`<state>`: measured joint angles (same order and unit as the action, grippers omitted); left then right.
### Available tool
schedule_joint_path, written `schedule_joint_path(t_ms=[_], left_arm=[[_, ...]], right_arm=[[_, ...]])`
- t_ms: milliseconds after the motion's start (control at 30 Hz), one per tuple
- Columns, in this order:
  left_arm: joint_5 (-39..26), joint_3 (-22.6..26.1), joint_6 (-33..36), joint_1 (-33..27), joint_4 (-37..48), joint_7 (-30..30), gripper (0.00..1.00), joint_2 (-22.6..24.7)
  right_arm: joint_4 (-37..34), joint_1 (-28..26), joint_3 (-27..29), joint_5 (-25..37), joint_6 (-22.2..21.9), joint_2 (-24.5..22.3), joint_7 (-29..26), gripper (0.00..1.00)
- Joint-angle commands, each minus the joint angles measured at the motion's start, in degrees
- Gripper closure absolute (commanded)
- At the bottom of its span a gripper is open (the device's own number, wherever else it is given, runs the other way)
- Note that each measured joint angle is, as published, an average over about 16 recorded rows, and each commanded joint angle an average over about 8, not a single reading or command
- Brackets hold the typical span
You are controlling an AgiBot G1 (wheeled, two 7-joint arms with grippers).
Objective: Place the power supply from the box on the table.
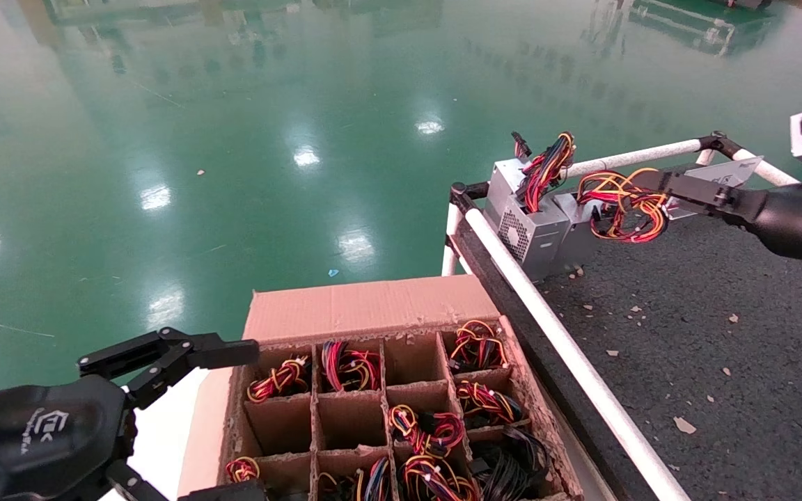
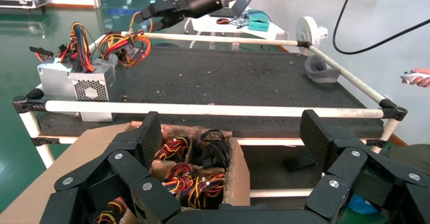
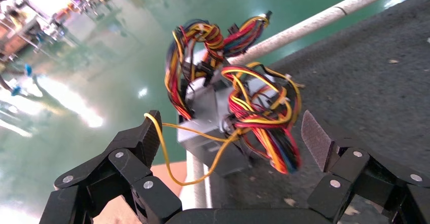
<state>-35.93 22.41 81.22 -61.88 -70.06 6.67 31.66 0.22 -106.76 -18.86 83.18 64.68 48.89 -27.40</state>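
At the far corner of our dark grey speckled table (image 1: 721, 334), the silver wire-bundled power supply (image 1: 585, 226) already rests, our right gripper (image 1: 655, 184) spread apart beside it, the left gripper (image 1: 234, 417) splayed over the brown cardboard box (image 1: 366, 306).

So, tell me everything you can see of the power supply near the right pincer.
The power supply is a silver metal unit resting on the table at its far corner, beside a second unit with a round-hole grille. Its looped bundle of red, yellow, orange and black wires spills over the top. The right pincer is open with fingers on either side of the bundle; one yellow wire loops against a finger.
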Motion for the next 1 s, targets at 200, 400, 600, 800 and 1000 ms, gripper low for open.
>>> schedule_joint_path(t_ms=[200, 400, 600, 800, 1000], left_arm=[[0.0, 0.0, 0.0, 0.0, 0.0, 0.0, 0.0, 0.0], [0.0, 0.0, 0.0, 0.0, 0.0, 0.0, 0.0, 0.0], [0.0, 0.0, 0.0, 0.0, 0.0, 0.0, 0.0, 0.0], [0.0, 0.0, 0.0, 0.0, 0.0, 0.0, 0.0, 0.0], [0.0, 0.0, 0.0, 0.0, 0.0, 0.0, 0.0, 0.0]], right_arm=[[1.1, 1.2, -1.4, 2.0, 2.8, -2.1, 3.5, 0.0], [1.6, 1.0, -1.3, 1.8, 5.2, -2.7, 5.5, 0.0], [1.1, 0.2, 0.8, -1.3, 6.0, -1.4, 5.3, 0.0], [1.8, 0.1, 2.1, -3.2, 6.9, 0.2, 7.2, 0.0], [2.3, 0.2, 2.5, -3.9, 7.3, 0.6, 7.7, 0.0]])
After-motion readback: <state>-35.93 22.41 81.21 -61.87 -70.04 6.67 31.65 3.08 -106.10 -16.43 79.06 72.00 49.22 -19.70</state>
